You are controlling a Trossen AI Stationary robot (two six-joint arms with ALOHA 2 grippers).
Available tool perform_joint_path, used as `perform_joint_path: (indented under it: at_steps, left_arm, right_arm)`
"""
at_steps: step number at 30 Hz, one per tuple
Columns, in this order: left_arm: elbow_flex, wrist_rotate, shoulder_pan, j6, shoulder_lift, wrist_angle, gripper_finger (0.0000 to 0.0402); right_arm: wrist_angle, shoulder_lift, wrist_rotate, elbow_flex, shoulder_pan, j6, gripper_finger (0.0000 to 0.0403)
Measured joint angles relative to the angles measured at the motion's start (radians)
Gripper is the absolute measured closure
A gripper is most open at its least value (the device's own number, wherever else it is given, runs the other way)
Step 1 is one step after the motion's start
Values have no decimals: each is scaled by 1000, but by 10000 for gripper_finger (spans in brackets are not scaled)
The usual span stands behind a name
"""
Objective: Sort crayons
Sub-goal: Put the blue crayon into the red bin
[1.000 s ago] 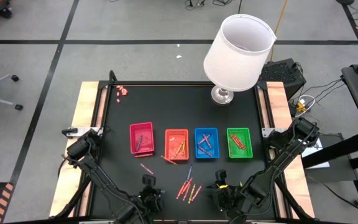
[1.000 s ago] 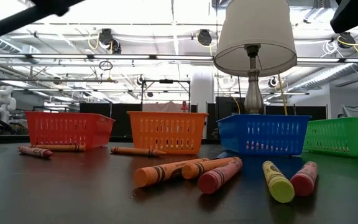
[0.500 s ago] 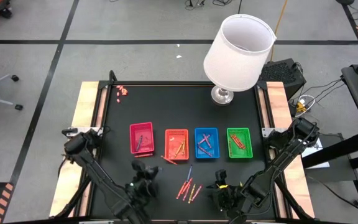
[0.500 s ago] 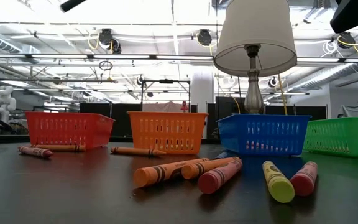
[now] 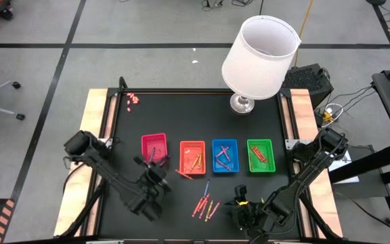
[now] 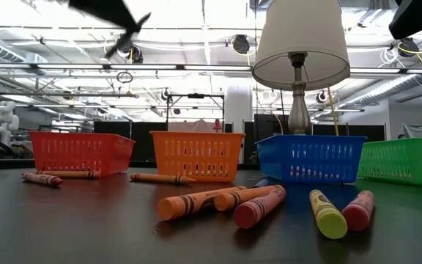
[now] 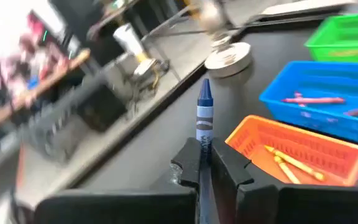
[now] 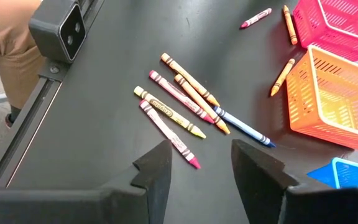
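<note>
Four small trays stand in a row across the middle of the black counter (image 5: pixel 181 108). The red tray (image 5: pixel 154 150) holds what appears to be one dark crayon. The orange tray (image 5: pixel 192 156) holds a few yellow and orange crayons (image 7: pixel 294 163). The blue tray (image 5: pixel 225 155) holds several pink, red and purple crayons. The green tray (image 5: pixel 261 155) holds some reddish crayons; their count cannot be told.

Loose crayons: a cluster (image 5: pixel 206 204) of red, orange, yellow and pink sticks, with one blue, lies on the counter on the near side of the orange and blue trays. A few more red and orange ones (image 6: pixel 59 176) lie just beside the near edges of the red and orange trays.

The left gripper (image 5: pixel 151 175) is above the counter just near the red tray's near edge. Its fingers are closed on a blue crayon (image 7: pixel 203 118), which sticks out straight past the fingertips, tip forward.

The right gripper (image 8: pixel 197 163) is low at the near edge of the counter, beside the loose cluster. Its fingers stand partly apart and hold nothing.

A table lamp (image 5: pixel 259 55) with a white shade stands at the far side of the counter, behind the blue tray. A cluster of tiny pink bits (image 5: pixel 133 99) lies at the far left corner.
</note>
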Motion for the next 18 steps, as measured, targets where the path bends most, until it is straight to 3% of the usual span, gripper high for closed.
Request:
perform_joint_path:
  at_steps: [4,10,18]
  left_arm:
    - [-104,57,40,-250,0,4,369]
    - [-237,168,102,-435,0,8,365]
    - [-322,367,173,-456,0,155,363]
  right_arm:
    - [0,0,0,0,0,0,252]
    - [0,0,0,0,0,-1,252]
    - [5,0,1,0,-1,-1,252]
